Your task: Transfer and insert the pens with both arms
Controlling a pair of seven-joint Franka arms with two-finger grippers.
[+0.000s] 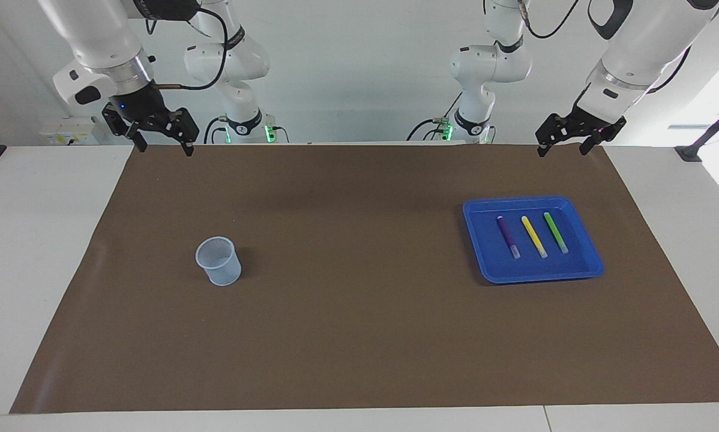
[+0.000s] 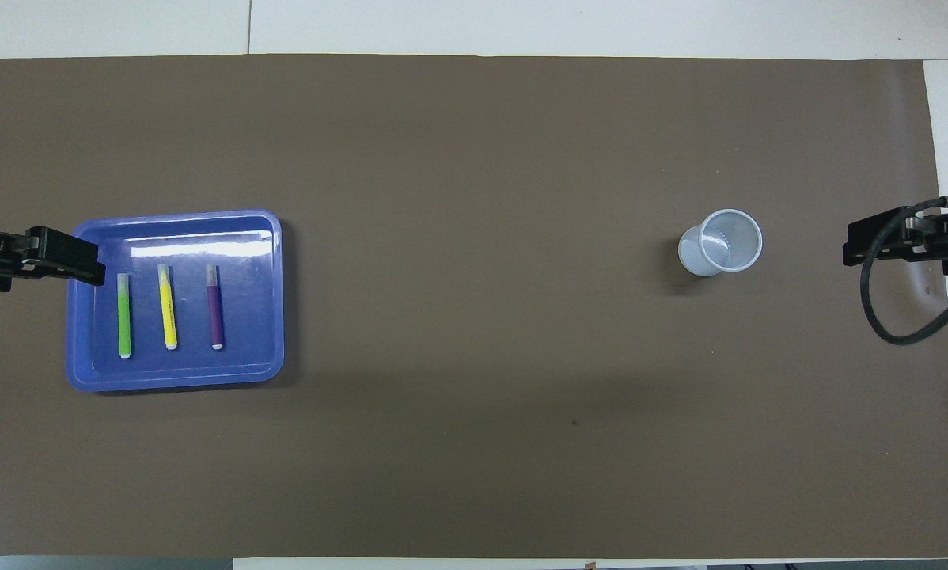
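Note:
Three pens lie side by side in a blue tray [image 1: 515,201] [image 2: 173,215] toward the left arm's end: purple [image 1: 508,237] [image 2: 215,307], yellow [image 1: 534,236] [image 2: 168,307], green [image 1: 556,232] [image 2: 124,315]. A translucent cup [image 1: 218,261] [image 2: 719,242] stands upright toward the right arm's end. My left gripper [image 1: 562,151] [image 2: 47,260] hangs open and empty, raised high above the tray's end near the green pen. My right gripper [image 1: 163,149] [image 2: 877,245] hangs open and empty high over the mat's side beyond the cup.
A brown mat [image 1: 359,324] covers most of the white table [image 1: 41,252]. Two smaller white arms with green lights [image 1: 239,90] [image 1: 485,78] stand at the robots' end. A black cable [image 2: 893,317] loops from the right wrist.

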